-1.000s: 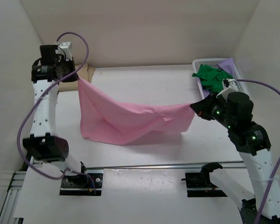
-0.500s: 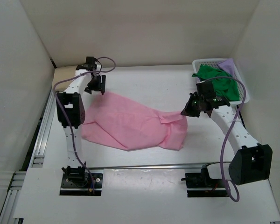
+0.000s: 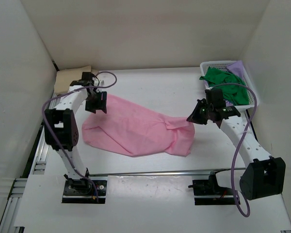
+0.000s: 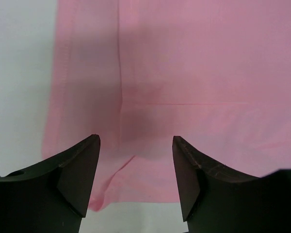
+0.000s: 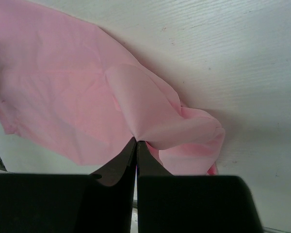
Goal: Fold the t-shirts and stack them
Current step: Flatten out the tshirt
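Note:
The pink t-shirt (image 3: pixel 136 131) lies spread and rumpled across the middle of the table. My left gripper (image 3: pixel 96 107) hovers open just above its far-left corner; in the left wrist view its fingers (image 4: pixel 77 174) stand apart over the pink cloth (image 4: pixel 194 73), holding nothing. My right gripper (image 3: pixel 191 118) is shut on a pinch of the shirt's right edge, and the right wrist view shows the cloth (image 5: pixel 150 116) bunched at the closed tips (image 5: pixel 136 141). A tan t-shirt (image 3: pixel 72 77) lies at the back left. The green t-shirt (image 3: pixel 225 85) and the purple t-shirt (image 3: pixel 238 67) sit in the basket.
The white mesh basket (image 3: pixel 216 64) stands at the back right by the right wall. White walls close in the table on the left, back and right. A metal rail (image 3: pixel 150 172) runs across near the arm bases.
My left gripper has opened and let go of the pink shirt's corner. Both arms came down, and the shirt now lies on the table instead of hanging stretched between them.

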